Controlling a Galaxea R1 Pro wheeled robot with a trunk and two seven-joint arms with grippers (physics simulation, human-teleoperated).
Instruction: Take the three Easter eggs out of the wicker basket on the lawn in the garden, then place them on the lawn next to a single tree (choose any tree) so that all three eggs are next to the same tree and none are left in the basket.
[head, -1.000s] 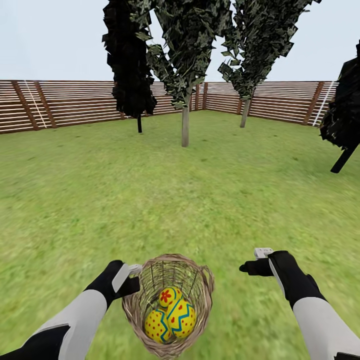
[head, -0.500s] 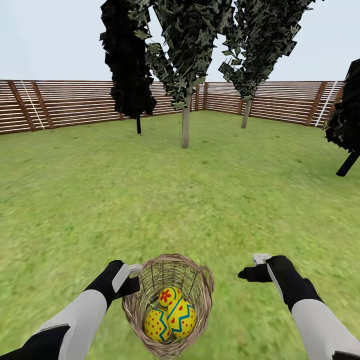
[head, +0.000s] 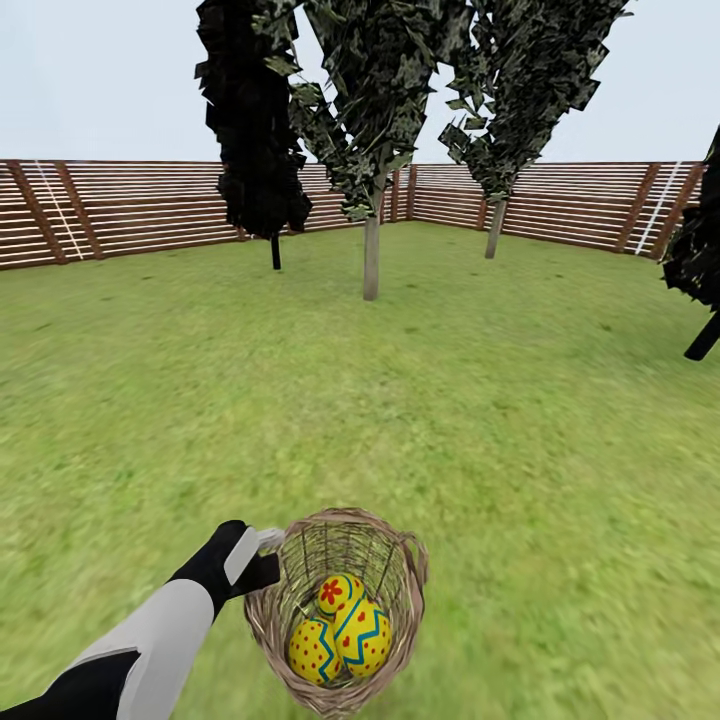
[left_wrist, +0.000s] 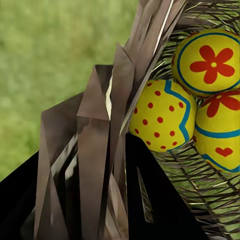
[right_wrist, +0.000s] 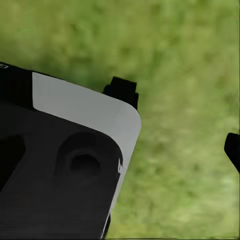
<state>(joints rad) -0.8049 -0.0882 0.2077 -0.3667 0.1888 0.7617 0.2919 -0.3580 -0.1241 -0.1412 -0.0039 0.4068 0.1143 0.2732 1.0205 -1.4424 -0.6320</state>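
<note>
The three Easter eggs (head: 340, 625) all lie in the wicker basket (head: 268, 610), packed touching one another at its bottom: one with red dots, one with a red flower, one with a blue zigzag band and small hearts. All are glossy yellow and look hard and smooth, so they may well roll once set down. The basket is round, brown and open-weave, and its loose strands stick up at the rim.

The left gripper (head: 262, 560) is pinching the basket's rim; in the left wrist view, wicker strands (left_wrist: 107, 150) are jammed between its dark fingers (left_wrist: 150, 200). The basket hangs in front of the robot over the lawn (head: 480, 420), not far above the grass.

My reading is that the whole load is being carried toward a tree, with no egg unloaded yet. The nearest grey-trunked tree (head: 371, 255) stands well ahead, at mid-lawn before the slatted fence (head: 120, 205). Next comes closing that gap, then lifting the eggs out one at a time onto the grass beside the trunk.

The right wrist view looks down on grass past the right gripper (right_wrist: 182, 117), whose fingertips stand spread and empty.
</note>
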